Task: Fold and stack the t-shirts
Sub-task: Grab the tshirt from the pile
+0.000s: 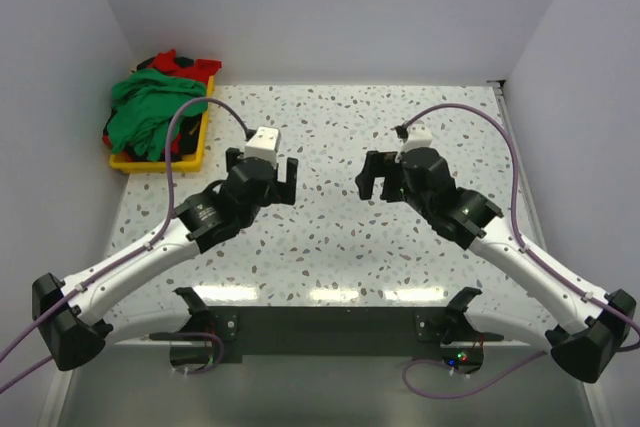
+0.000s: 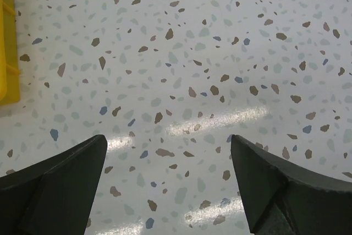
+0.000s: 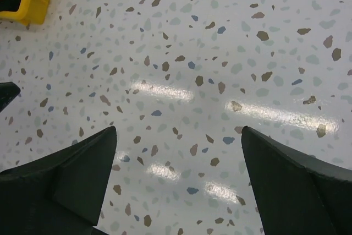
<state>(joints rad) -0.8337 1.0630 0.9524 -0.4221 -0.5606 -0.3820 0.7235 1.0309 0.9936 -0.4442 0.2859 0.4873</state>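
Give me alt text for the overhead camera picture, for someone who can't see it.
The left gripper and right gripper hang open and empty over a speckled table. In its far left corner, a yellow tray holds a crumpled heap of t-shirts, green over red and black.

The left tool [image 2: 168, 138] gapes wide over the speckled table [image 2: 192, 53], yellow tray [image 2: 6, 42] at left.

Place: robotics lab test cell.
Enclosure: plain white walls [image 1: 330, 7] close round the table [image 1: 330, 247] on three sides.
Rig: left arm [image 1: 140, 252] and right arm [image 1: 520, 257] bolted by a black plate [image 1: 330, 332] at the table's near edge.
Props: yellow tray [image 1: 140, 161] of t-shirts [image 1: 150, 112] in the table's far left corner.
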